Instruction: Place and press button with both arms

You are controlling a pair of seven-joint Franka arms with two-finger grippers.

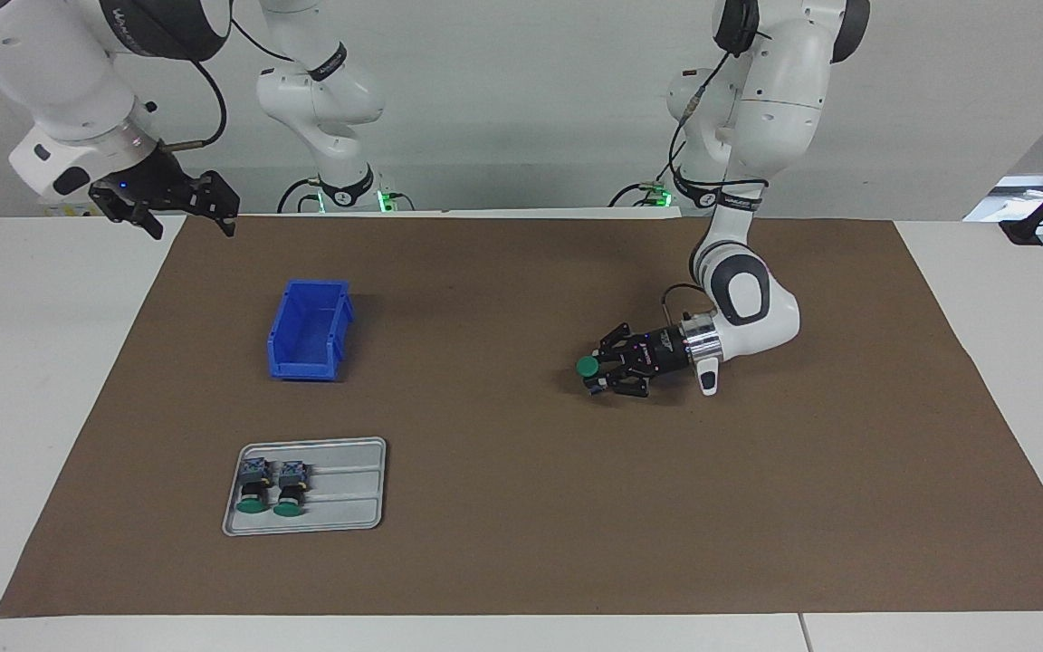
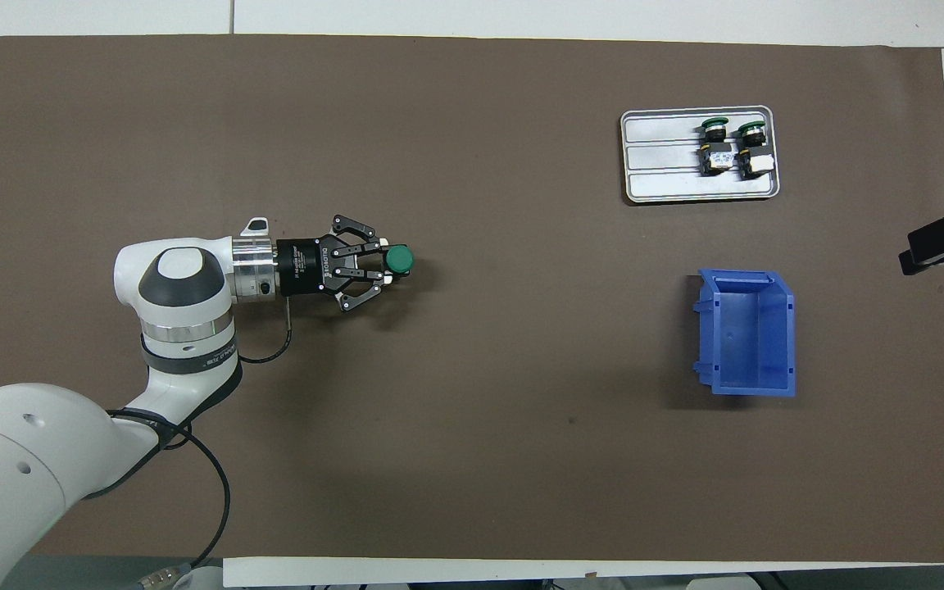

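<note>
Gripping the button [image 1: 588,366] sideways, green cap up, the left end effector [image 1: 604,369] hung low over the brown mat; we saw the right end effector [image 1: 186,214] released, waiting at the counter's edge.

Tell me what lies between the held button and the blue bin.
Nothing: only bare brown mat separates the button in the left gripper from the blue bin, clearest in the overhead view.

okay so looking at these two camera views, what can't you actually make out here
- Held button: in both views only its green cap shows in full; the left tool covers part of the body.
- Whether that button rests on the mat: neither view settles it.
- Right tool: overhead view's edge cuts it off.
- Two buttons on the tray: labels too small.
</note>
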